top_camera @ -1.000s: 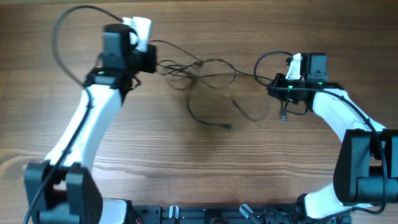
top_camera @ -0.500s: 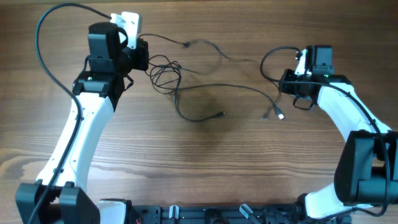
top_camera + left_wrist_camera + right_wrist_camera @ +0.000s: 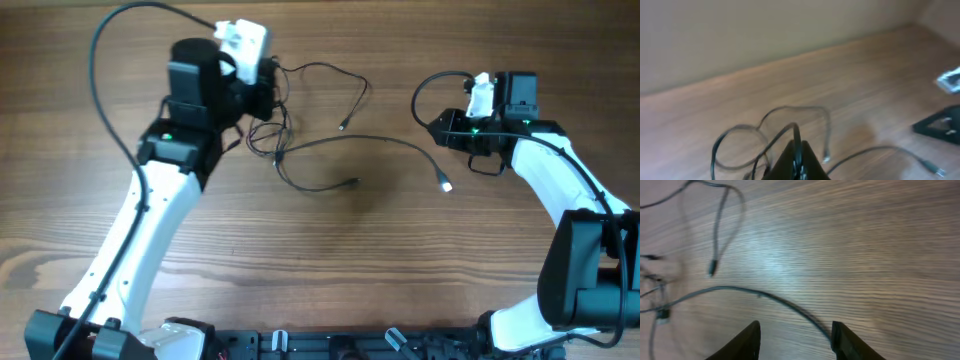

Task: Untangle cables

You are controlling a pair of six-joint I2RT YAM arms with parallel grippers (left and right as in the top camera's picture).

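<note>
The cables (image 3: 300,150) are thin black wires lying on the wooden table (image 3: 330,260) between my arms. A knot of loops (image 3: 268,132) sits by my left gripper (image 3: 272,100), which is shut on one strand. In the left wrist view that strand (image 3: 797,134) rises from the closed gripper (image 3: 797,146). One long wire arcs right to a plug (image 3: 445,185) below my right gripper (image 3: 437,128). Two other plug ends (image 3: 344,126) (image 3: 354,182) lie loose. In the right wrist view my gripper (image 3: 795,327) is open and the wire (image 3: 765,297) runs on the table just beyond its fingers.
Each arm's own thicker black cable loops beside it, one at the far left (image 3: 100,60) and one by the right wrist (image 3: 428,90). The arm bases and a black rail (image 3: 350,345) line the near edge. A pale wall (image 3: 765,35) stands behind the table.
My right gripper has opened and let go of the wire, whose plug end now lies on the table. My left gripper lifted its strand, the wires still bunched together.
</note>
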